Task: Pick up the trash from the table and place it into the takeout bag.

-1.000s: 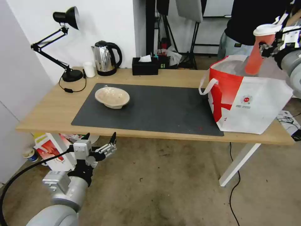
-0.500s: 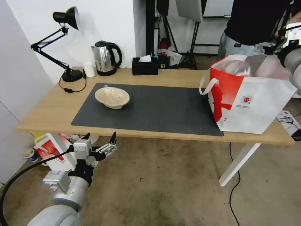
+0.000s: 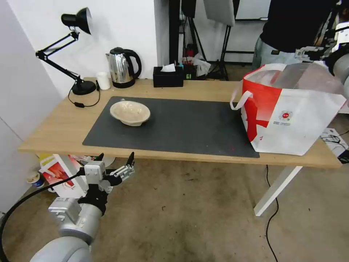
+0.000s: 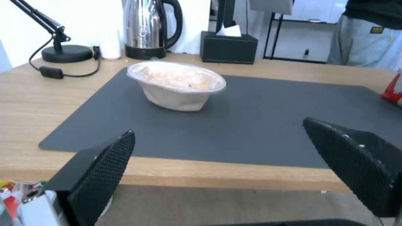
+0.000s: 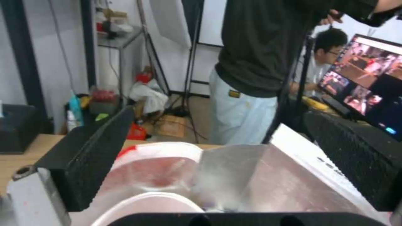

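The shallow beige bowl (image 3: 130,112) (image 4: 176,84) sits on the left part of the dark mat (image 3: 181,123) on the table (image 3: 54,123). The takeout bag (image 3: 291,109) stands open at the table's right end. Its silver lining (image 5: 251,179) shows, and inside lies a white-rimmed container with red residue (image 5: 153,175); I cannot tell which one it is. My right gripper (image 3: 309,54) (image 5: 218,113) hovers over the bag's mouth, open and holding nothing. My left gripper (image 3: 114,163) (image 4: 218,128) hangs open above table height, just in front of the table's front edge, facing the bowl.
Along the back edge stand a black desk lamp (image 3: 83,87), a small white cup (image 3: 103,80), a steel kettle (image 3: 123,67) and a black tissue box (image 3: 168,77). A person (image 3: 291,25) stands behind the bag. A smaller printed bag (image 3: 60,171) lies on the floor under the table.
One second ago my right gripper held the red cup with the white lid over the bag. The cup has left the gripper, which now stands open and slightly higher.
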Controlling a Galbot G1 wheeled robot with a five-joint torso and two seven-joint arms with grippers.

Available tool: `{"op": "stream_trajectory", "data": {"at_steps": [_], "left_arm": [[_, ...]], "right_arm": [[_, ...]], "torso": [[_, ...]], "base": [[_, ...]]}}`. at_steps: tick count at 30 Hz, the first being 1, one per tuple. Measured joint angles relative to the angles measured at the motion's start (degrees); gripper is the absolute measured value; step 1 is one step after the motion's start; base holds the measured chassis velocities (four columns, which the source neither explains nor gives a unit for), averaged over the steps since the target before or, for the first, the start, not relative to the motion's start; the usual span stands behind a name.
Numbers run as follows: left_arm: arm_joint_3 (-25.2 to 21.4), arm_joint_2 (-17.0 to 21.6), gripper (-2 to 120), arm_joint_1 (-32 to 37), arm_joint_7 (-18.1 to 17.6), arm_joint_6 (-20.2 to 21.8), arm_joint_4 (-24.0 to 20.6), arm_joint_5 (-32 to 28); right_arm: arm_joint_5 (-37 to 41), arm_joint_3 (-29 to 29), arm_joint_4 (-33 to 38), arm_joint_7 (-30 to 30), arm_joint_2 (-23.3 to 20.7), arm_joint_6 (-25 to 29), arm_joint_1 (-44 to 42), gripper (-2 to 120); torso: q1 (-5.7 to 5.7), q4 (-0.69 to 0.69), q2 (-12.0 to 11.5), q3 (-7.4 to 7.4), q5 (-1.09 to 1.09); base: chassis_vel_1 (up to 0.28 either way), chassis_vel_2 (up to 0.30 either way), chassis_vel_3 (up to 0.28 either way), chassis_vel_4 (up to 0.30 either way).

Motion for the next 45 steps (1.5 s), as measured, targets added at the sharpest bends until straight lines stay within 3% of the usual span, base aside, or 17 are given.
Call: {"op": "stream_trajectory", "data": {"at_steps": [5,9,11,13,19,28,32,33,37,45], "left_arm": [[-0.1,0.0,100,0.2,0.0,0.0,0.0,0.0],[-0.3,-0.2,100,0.5,0.0,0.0,0.0,0.0],[-0.3,-0.2,100,0.5,0.0,0.0,0.0,0.0],[-0.4,-0.3,100,0.6,0.0,0.0,0.0,0.0],[-0.7,-0.3,100,0.9,0.0,0.0,0.0,0.0],[-0.9,-1.2,100,1.0,0.0,-0.1,0.0,0.0],[-0.8,-1.8,100,0.7,0.0,-0.2,0.0,0.3],[-0.8,-1.8,100,0.7,0.0,-0.2,0.0,0.3],[-0.6,-2.3,100,0.7,0.0,-0.3,0.0,0.7],[-0.8,-2.5,100,1.2,0.0,-0.5,0.0,0.8]], "right_arm": [[2.0,0.8,1.8,-0.9,1.0,5.4,-0.8,100],[3.9,4.2,6.7,-3.9,4.3,17.8,-4.1,100],[3.9,4.8,7.6,-4.4,4.8,19.5,-5.1,100],[3.2,6.9,10.9,-6.2,6.4,24.5,-9.0,100],[-2.0,10.3,17.4,-8.4,9.9,31.8,-19.2,100],[-21.1,17.8,26.0,-9.0,17.7,38.4,-39.1,100],[-37.5,21.9,30.3,-9.7,26.8,42.2,-56.6,100],[-37.5,21.9,30.3,-9.7,26.8,42.2,-56.6,100],[-52.1,20.2,31.1,-7.8,34.8,44.9,-66.7,100],[-64.8,13.0,31.1,-1.1,39.5,43.9,-72.1,100]], "torso": [[0.0,0.0,0.0,0.0,0.0],[0.0,0.01,0.0,0.0,-0.02],[0.0,0.02,0.0,0.0,-0.02],[0.0,0.02,0.0,0.0,0.0],[0.0,0.01,0.0,0.0,-0.01],[0.0,0.01,0.0,0.0,-0.03],[0.0,-0.03,0.0,-0.01,-0.01],[0.0,-0.03,0.0,-0.01,-0.01],[0.0,0.0,0.0,-0.01,-0.01],[0.0,0.02,0.0,0.0,0.01]], "base": [[0.0,0.0,0.0,0.0],[0.0,0.0,0.0,0.0],[0.0,0.0,0.0,0.0],[0.0,0.0,0.0,0.0],[0.0,0.0,0.0,0.0],[0.0,0.0,0.0,0.0],[0.0,0.0,0.0,0.0],[0.0,0.0,0.0,0.0],[0.0,0.0,0.0,0.0],[0.0,0.0,0.0,0.0]]}}
